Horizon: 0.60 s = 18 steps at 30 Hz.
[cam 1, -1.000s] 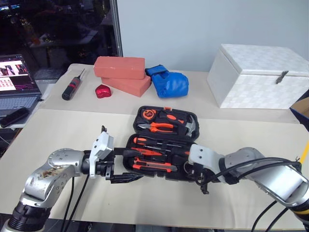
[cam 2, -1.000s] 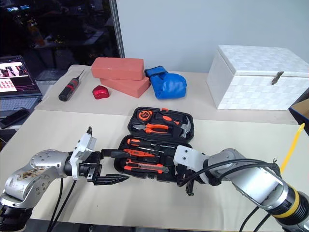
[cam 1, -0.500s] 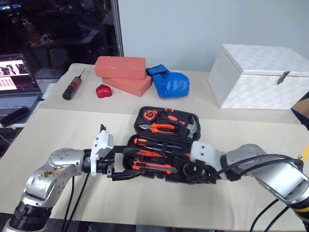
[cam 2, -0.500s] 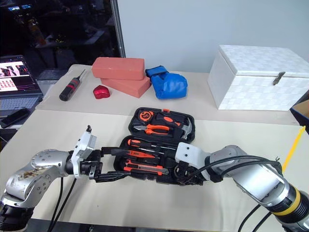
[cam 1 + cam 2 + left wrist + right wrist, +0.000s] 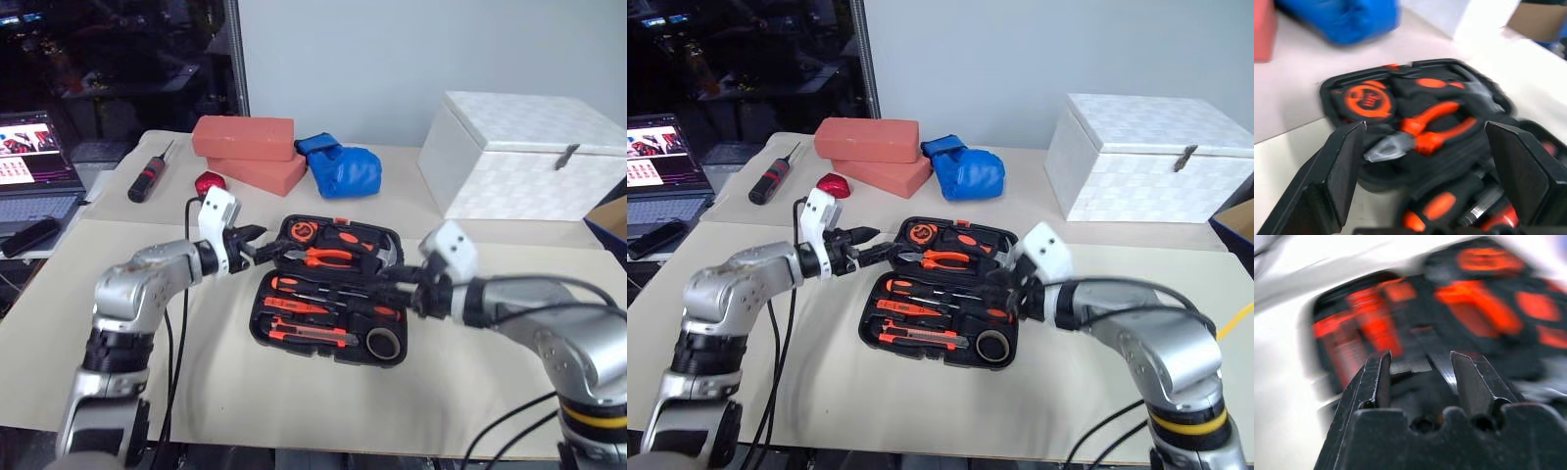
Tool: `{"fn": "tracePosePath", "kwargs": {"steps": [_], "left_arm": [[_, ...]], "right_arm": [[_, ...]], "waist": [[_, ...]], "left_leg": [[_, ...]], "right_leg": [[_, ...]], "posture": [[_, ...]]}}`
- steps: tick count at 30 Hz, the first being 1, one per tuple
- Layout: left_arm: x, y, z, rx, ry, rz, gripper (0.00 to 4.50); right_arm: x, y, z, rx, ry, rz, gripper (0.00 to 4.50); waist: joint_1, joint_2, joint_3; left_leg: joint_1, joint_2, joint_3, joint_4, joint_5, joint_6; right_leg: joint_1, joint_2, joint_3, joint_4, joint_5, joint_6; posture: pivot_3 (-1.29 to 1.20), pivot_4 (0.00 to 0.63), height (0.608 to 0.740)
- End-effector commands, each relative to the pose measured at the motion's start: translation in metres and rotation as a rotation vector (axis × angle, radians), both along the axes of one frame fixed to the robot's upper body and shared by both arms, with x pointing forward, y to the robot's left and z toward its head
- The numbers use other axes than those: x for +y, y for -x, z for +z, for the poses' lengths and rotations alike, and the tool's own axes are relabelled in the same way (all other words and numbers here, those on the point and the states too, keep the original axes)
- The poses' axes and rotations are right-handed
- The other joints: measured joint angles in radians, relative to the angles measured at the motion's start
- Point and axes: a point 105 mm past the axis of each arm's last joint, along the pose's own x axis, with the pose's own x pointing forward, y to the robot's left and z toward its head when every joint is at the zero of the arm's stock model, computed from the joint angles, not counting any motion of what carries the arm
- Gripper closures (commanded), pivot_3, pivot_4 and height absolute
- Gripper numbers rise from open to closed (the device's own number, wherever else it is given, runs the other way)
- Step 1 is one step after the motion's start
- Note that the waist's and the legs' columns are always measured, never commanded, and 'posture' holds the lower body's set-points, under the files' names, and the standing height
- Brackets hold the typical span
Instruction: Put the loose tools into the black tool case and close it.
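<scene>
Beyond the case stand 2 stacked red bricks [image 5: 245, 147], a blue glove [image 5: 343, 168] beside them and a white box [image 5: 524, 157]. A stubby screwdriver [image 5: 147, 178], red object [image 5: 209, 182] and laptop [image 5: 34, 171] lie nearby.

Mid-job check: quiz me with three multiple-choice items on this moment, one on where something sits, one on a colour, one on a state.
1. Where does the stubby screwdriver lie?
A. inside the case
B. on the table left of the red bricks
C. on the white box

2. What colour is the glove beside the bricks?
A. blue
B. green
C. yellow

3. How is the black tool case right now?
A. latched shut
B. open, tools in its slots
C. open and bare

Answers: 1 B, it rests near the laptop side. 2 A, plainly blue. 3 B, the lid lies back, with pliers showing.
</scene>
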Motion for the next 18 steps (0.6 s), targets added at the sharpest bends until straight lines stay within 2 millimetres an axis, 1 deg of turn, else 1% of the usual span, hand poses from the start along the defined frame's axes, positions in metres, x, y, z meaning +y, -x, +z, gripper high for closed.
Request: {"fn": "tracePosePath", "kwargs": {"steps": [1, 3, 5, 7, 8, 10, 11, 12, 14, 15, 16, 17, 18], "left_arm": [[-0.006, -0.033, -0.003, 0.051, -0.030, 0.096, 0.35], [-0.008, -0.053, -0.006, 0.102, -0.039, 0.163, 0.35], [-0.004, -0.063, -0.009, 0.128, -0.053, 0.194, 0.35], [0.000, -0.068, -0.012, 0.143, -0.068, 0.208, 0.35], [-0.001, -0.069, -0.017, 0.166, -0.074, 0.199, 0.35], [-0.003, -0.070, -0.024, 0.198, -0.085, 0.182, 0.86], [-0.004, -0.069, -0.026, 0.208, -0.091, 0.169, 1.00], [-0.007, -0.068, -0.028, 0.218, -0.096, 0.149, 1.41], [-0.009, -0.066, -0.030, 0.240, -0.083, 0.121, 2.11], [-0.009, -0.065, -0.031, 0.248, -0.073, 0.114, 2.51], [-0.009, -0.065, -0.031, 0.252, -0.067, 0.111, 2.72], [-0.009, -0.065, -0.032, 0.251, -0.066, 0.108, 3.31], [-0.009, -0.065, -0.032, 0.249, -0.059, 0.103, 3.60]], "right_arm": [[-0.022, -0.039, 0.002, 0.042, -0.012, -0.223, 2.21], [-0.031, -0.064, -0.006, 0.097, -0.003, -0.307, 2.21], [-0.032, -0.076, -0.012, 0.124, 0.007, -0.330, 2.21], [-0.032, -0.083, -0.015, 0.138, 0.020, -0.337, 2.21], [-0.036, -0.086, -0.021, 0.161, 0.035, -0.356, 2.21], [-0.044, -0.091, -0.030, 0.198, 0.049, -0.392, 2.19], [-0.047, -0.092, -0.032, 0.208, 0.051, -0.401, 2.45], [-0.048, -0.091, -0.034, 0.220, 0.048, -0.396, 2.74], [-0.048, -0.086, -0.036, 0.240, 0.039, -0.378, 3.30], [-0.048, -0.085, -0.037, 0.249, 0.028, -0.370, 3.69], [-0.047, -0.084, -0.038, 0.254, 0.020, -0.365, 3.91], [-0.046, -0.084, -0.038, 0.256, 0.010, -0.360, 4.44], [-0.045, -0.085, -0.038, 0.256, 0.005, -0.355, 4.50]], "waist": [[-0.001, 0.000, 0.000], [0.003, 0.000, 0.001], [0.004, 0.000, 0.001], [0.002, 0.000, 0.000], [0.000, 0.000, 0.000], [-0.001, 0.000, 0.000], [-0.003, 0.000, 0.000], [-0.002, 0.000, 0.000], [0.001, 0.000, 0.000], [0.001, 0.000, 0.000], [0.001, 0.000, 0.000], [0.001, 0.000, 0.000], [0.002, 0.000, 0.000]], "left_leg": [[0.000, 0.000, 0.000, -0.001, 0.000, 0.000], [-0.001, -0.001, -0.002, -0.001, 0.001, 0.001], [-0.002, -0.002, -0.003, -0.001, 0.001, 0.002], [-0.002, -0.002, -0.003, -0.004, 0.001, 0.002], [-0.002, -0.003, -0.003, -0.007, 0.001, 0.002], [-0.003, -0.003, -0.004, -0.009, -0.001, 0.003], [-0.005, -0.003, -0.004, -0.009, -0.002, 0.003], [-0.006, -0.003, -0.004, -0.009, -0.002, 0.004], [-0.008, -0.003, -0.006, -0.009, -0.002, 0.004], [-0.008, -0.004, -0.006, -0.009, -0.003, 0.004], [-0.008, -0.004, -0.006, -0.009, -0.003, 0.004], [-0.008, -0.004, -0.006, -0.009, -0.003, 0.003], [-0.008, -0.004, -0.006, -0.009, -0.003, 0.003]], "right_leg": [[0.000, 0.000, 0.000, 0.000, 0.000, 0.000], [-0.001, 0.001, -0.001, 0.001, 0.000, 0.000], [-0.001, 0.001, -0.001, 0.000, 0.001, 0.000], [-0.001, 0.000, -0.001, -0.001, 0.001, 0.000], [-0.002, 0.000, -0.001, -0.001, 0.001, -0.001], [-0.003, 0.000, -0.001, -0.002, 0.002, -0.004], [-0.005, 0.000, -0.001, -0.001, 0.001, -0.004], [-0.005, 0.000, -0.001, -0.002, 0.001, -0.004], [-0.005, -0.001, -0.003, -0.003, 0.001, -0.003], [-0.005, -0.001, -0.003, -0.003, 0.001, -0.003], [-0.005, -0.001, -0.003, -0.003, 0.001, -0.003], [-0.005, -0.002, -0.003, -0.003, 0.001, -0.003], [-0.005, -0.002, -0.003, -0.002, 0.001, -0.003]], "posture": [[0.00, 0.150, 0.736], [0.00, 0.150, 0.736], [0.00, 0.150, 0.736], [0.00, 0.150, 0.736], [0.00, 0.150, 0.736], [0.00, 0.150, 0.736], [0.00, 0.150, 0.736], [0.00, 0.150, 0.736], [0.00, 0.150, 0.736], [0.00, 0.150, 0.736], [0.00, 0.150, 0.736], [0.00, 0.150, 0.736], [0.00, 0.150, 0.736]]}}
